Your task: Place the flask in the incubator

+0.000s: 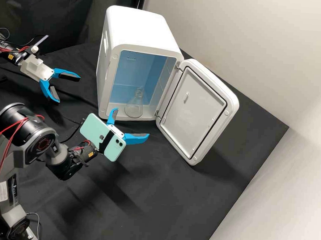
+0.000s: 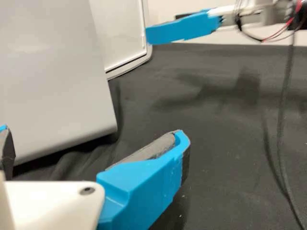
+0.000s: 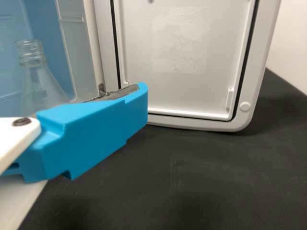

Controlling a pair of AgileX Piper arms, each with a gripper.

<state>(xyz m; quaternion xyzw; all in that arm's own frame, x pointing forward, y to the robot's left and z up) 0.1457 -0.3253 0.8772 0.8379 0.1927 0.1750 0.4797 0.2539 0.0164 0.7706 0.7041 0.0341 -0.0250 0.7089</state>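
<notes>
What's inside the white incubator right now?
A clear glass flask stands upright on the floor of the incubator, near its open front. The ceiling inside is hidden by the casing.

A laboratory: a black-draped bench (image 1: pixel 184 208) carries a small white incubator (image 1: pixel 137 28) with a glass flask (image 1: pixel 134 105) inside.

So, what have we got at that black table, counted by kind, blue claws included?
flask: 1, standing inside the box
white box, door open: 1
blue claws: 2, the left claw and the right claw, both open
phone, strapped on behind the right claw: 1
Total: 5
</notes>
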